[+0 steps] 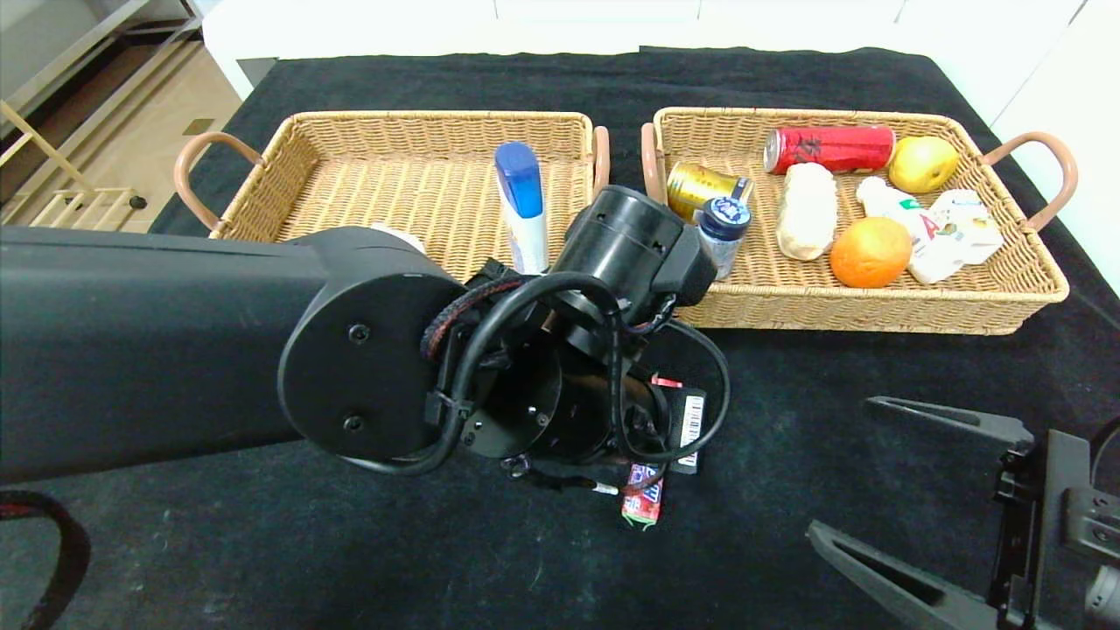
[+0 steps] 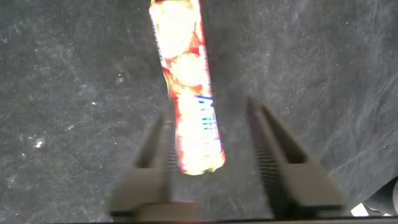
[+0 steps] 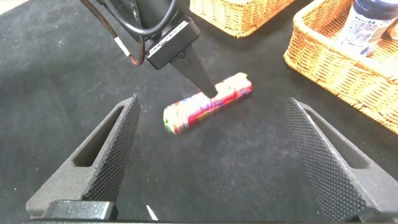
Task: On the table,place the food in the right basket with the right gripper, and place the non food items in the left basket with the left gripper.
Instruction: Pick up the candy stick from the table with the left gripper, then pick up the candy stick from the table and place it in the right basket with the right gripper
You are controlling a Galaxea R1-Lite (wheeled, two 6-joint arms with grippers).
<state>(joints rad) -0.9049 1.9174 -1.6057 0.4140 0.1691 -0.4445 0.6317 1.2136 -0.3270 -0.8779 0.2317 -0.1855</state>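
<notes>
Standing side by side at the table's point(image 1: 787, 455) far edge are two wicker baskets. The left basket point(image 1: 411, 188) holds one white tube with a blue cap point(image 1: 521, 206); the right basket point(image 1: 875, 289) holds two cans, one bottle, two fruits, one bread roll and white packets. One candy roll point(image 1: 642, 495) lies on the black cloth in front of them, its long axis running toward the baskets. The left gripper point(image 2: 214, 152) straddles it with fingers spread, unclosed. The right gripper point(image 3: 214, 165) hovers near, wide open.

Candy roll point(image 1: 643, 496) flat on cloth (red wrapper)
</notes>
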